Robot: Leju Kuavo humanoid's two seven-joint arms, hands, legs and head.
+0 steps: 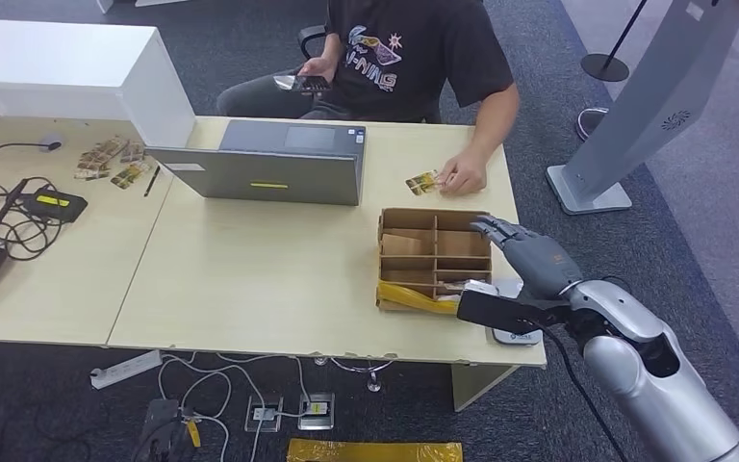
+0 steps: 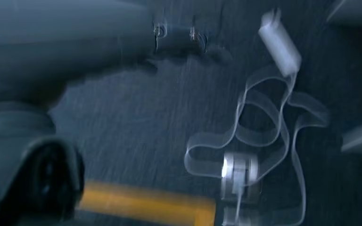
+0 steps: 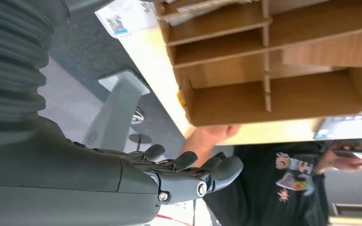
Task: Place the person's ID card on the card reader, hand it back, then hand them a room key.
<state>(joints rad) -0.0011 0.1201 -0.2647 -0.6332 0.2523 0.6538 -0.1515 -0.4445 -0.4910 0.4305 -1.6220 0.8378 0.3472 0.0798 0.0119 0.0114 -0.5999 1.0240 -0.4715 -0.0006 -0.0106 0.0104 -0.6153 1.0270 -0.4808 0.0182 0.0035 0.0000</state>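
Partly, the person's hand covers the ID card.

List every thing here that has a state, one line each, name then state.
right hand: empty, fingers extended, at the box's far right corner
cardboard box: open-topped, divided into compartments
ID card: flat on the table under the person's hand
laptop: lid open
phone: held by the person

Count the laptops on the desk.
1. A grey laptop sits at the far side of the desk, lid open, left of the person's hand and beyond the cardboard divider box. None appears hidden.
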